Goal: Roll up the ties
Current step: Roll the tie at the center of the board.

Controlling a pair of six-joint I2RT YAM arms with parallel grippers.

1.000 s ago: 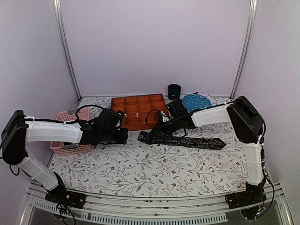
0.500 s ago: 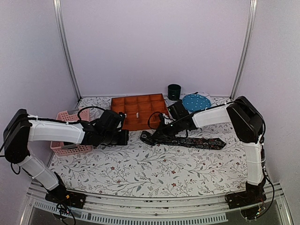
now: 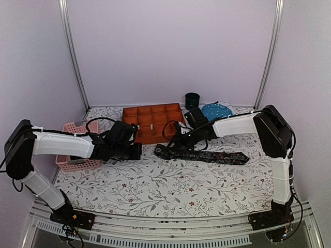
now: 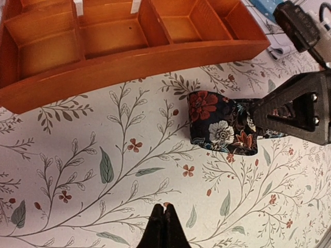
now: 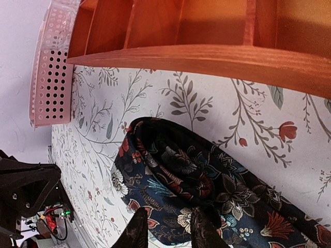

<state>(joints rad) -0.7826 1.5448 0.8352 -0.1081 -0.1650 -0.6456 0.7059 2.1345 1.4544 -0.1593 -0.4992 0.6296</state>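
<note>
The tie lies flat along the bench, its left end turned into a short, slumped roll just before the wooden tray. It is dark floral cloth, limp and soft. My right gripper sits over the cloth behind the roll, jaws slightly apart, probably to steady it. My left gripper hovers nearby, closed and empty.

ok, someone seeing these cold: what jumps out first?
The dark floral tie stretches across mid-table. Its left end is folded into a short roll, and the right gripper sits right over it with fingers slightly apart. Behind it sits the orange compartment tray, and the left gripper hovers shut just left of the roll.
</note>
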